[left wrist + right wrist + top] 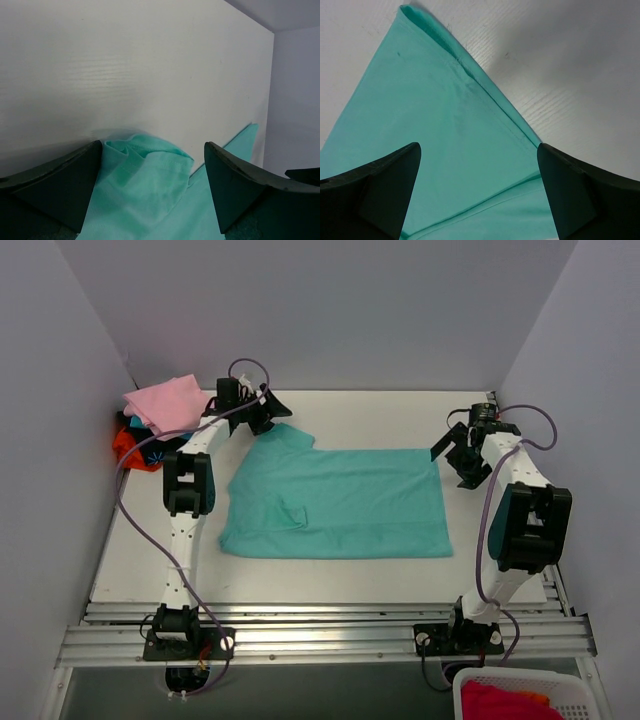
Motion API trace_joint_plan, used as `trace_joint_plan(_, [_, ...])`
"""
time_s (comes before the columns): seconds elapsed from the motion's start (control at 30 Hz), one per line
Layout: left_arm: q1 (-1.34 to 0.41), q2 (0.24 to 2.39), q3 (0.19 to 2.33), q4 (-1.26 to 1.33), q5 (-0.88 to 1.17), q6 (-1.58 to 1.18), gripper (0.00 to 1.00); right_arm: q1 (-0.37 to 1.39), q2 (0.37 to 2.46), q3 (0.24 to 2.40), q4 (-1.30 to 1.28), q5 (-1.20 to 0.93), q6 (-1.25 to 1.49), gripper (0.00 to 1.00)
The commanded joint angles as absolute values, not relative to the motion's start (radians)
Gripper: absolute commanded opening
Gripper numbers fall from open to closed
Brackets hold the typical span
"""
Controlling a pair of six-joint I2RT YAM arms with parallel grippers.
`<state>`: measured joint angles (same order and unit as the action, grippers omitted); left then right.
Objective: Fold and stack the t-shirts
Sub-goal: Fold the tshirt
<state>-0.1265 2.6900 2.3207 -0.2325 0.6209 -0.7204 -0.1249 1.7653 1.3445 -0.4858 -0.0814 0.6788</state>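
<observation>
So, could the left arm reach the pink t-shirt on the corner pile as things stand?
Probably yes: the pink t-shirt lies uncovered close beside the open left gripper, with nothing between them.

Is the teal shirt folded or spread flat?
Partly folded: the teal shirt lies flat, but the right wrist view shows doubled layers at its corner.

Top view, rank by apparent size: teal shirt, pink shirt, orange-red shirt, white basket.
teal shirt, partly folded
white basket, though cropped by the frame
pink shirt, bunched
orange-red shirt, mostly hidden
</observation>
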Motion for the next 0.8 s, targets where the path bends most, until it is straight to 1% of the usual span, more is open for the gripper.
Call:
trace_joint_plan(0.0, [-0.109,2.64,2.25,-0.272,0.557,-0.655,0.94,-0.127,1.773,1.365,-0.482,-0.092,0.696,0.97])
trace_joint_plan(0.13, [-0.098,2.649,2.258,-0.281,0.549,-0.66,0.9,-0.129,1.786,1.364,-0.477,-0.094,0.699,0.97])
trace_joint_plan(0.3, [-0.097,2.651,2.266,-0.278,0.526,-0.66,0.88,-0.129,1.801,1.376,-0.472,-0.092,0.704,0.96])
trace_joint_plan(0.4, [-0.097,2.663,2.278,-0.281,0.518,-0.658,0.82,-0.127,1.801,1.382,-0.471,-0.094,0.704,0.96])
trace_joint_plan(0.43, [-0.095,2.675,2.296,-0.291,0.518,-0.657,0.79,-0.129,1.801,1.382,-0.471,-0.092,0.704,0.96])
trace_joint_plan(0.47, [-0.097,2.678,2.304,-0.293,0.522,-0.657,0.74,-0.129,1.801,1.382,-0.472,-0.091,0.704,0.96])
trace_joint_plan(0.53, [-0.095,2.688,2.315,-0.299,0.52,-0.655,0.68,-0.129,1.802,1.381,-0.472,-0.083,0.7,0.96])
trace_joint_plan(0.57, [-0.095,2.691,2.315,-0.301,0.52,-0.655,0.61,-0.129,1.805,1.379,-0.468,-0.081,0.703,0.96])
trace_joint_plan(0.6, [-0.095,2.692,2.315,-0.301,0.519,-0.652,0.59,-0.129,1.807,1.378,-0.462,-0.08,0.701,0.96])
trace_joint_plan(0.67, [-0.095,2.691,2.312,-0.307,0.511,-0.649,0.51,-0.129,1.821,1.382,-0.443,-0.074,0.706,0.96])
trace_joint_plan(0.73, [-0.097,2.691,2.309,-0.31,0.509,-0.644,0.41,-0.13,1.851,1.397,-0.427,-0.063,0.71,0.96])
trace_joint_plan(0.77, [-0.097,2.692,2.307,-0.313,0.505,-0.64,0.31,-0.13,1.865,1.408,-0.41,-0.06,0.71,0.96])
